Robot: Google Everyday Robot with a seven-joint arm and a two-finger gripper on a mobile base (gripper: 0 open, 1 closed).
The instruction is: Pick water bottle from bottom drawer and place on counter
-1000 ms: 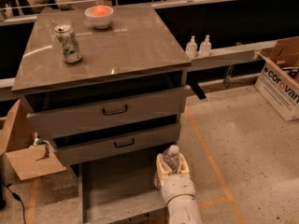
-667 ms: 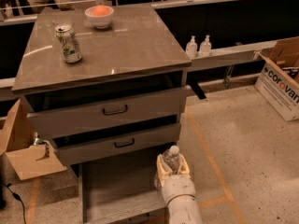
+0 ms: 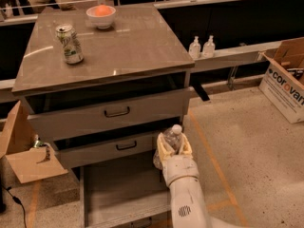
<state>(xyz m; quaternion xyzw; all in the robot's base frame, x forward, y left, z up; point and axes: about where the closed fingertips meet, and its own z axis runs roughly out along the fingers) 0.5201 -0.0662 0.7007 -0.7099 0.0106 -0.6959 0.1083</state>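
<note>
My gripper (image 3: 173, 146) is shut on the water bottle (image 3: 172, 140), a small clear crinkled bottle with a white cap. It holds the bottle upright over the right side of the open bottom drawer (image 3: 114, 191), in front of the middle drawer. The counter (image 3: 128, 44) is the glossy grey-brown cabinet top above, well higher than the bottle. My white arm rises from the bottom edge of the view.
On the counter stand a green-and-white soda can (image 3: 70, 44) at the left and a white bowl (image 3: 100, 16) at the back. Two pump bottles (image 3: 201, 47) sit on a ledge to the right. Cardboard boxes flank the cabinet, one at the left (image 3: 23, 151) and one at the right (image 3: 287, 80).
The gripper has lifted the water bottle slightly higher above the bottom drawer. Nothing else has moved.
</note>
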